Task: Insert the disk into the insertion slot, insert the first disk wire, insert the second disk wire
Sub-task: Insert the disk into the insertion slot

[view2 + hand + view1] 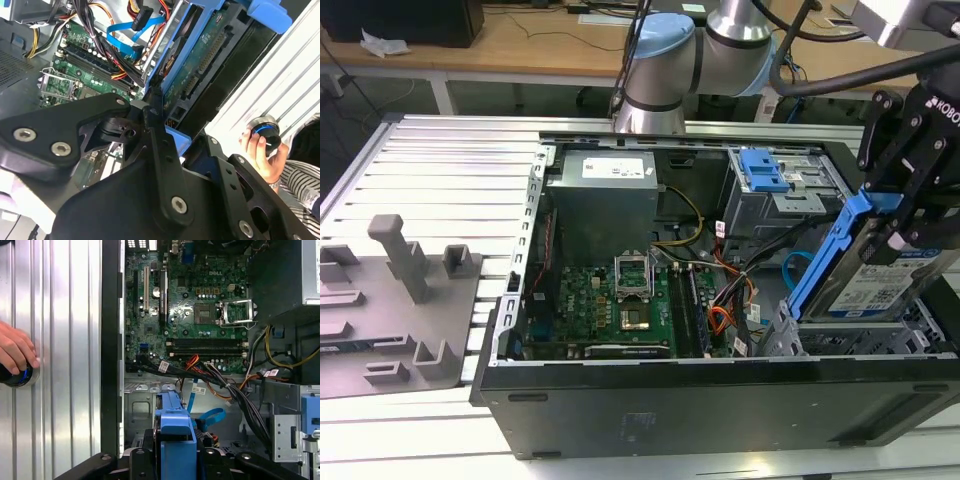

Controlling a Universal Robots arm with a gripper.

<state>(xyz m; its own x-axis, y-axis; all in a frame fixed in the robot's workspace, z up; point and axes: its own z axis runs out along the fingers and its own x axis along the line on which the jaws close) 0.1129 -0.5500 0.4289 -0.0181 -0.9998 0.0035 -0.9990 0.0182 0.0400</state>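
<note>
My gripper [900,212] is shut on the disk [882,283], a silver drive with a white label in a bright blue carrier [172,432]. The disk hangs tilted above the exterior view's right front corner of the open computer case, its lower end just over the insertion slot [783,335], a grey perforated cage. In the second wrist view the disk's green underside [200,55] faces the camera. The second disk wire [790,266], a flat light-blue cable [127,37], lies loose beside the cage. An orange, yellow and black wire bundle [732,298] lies next to it.
A taller grey cage with a bare blue bracket [762,170] stands behind the disk. The motherboard [620,300] and power supply [602,195] fill the case's left half. A person's hand [15,352] rests on a round knob [264,131] on the ribbed metal table beside the case.
</note>
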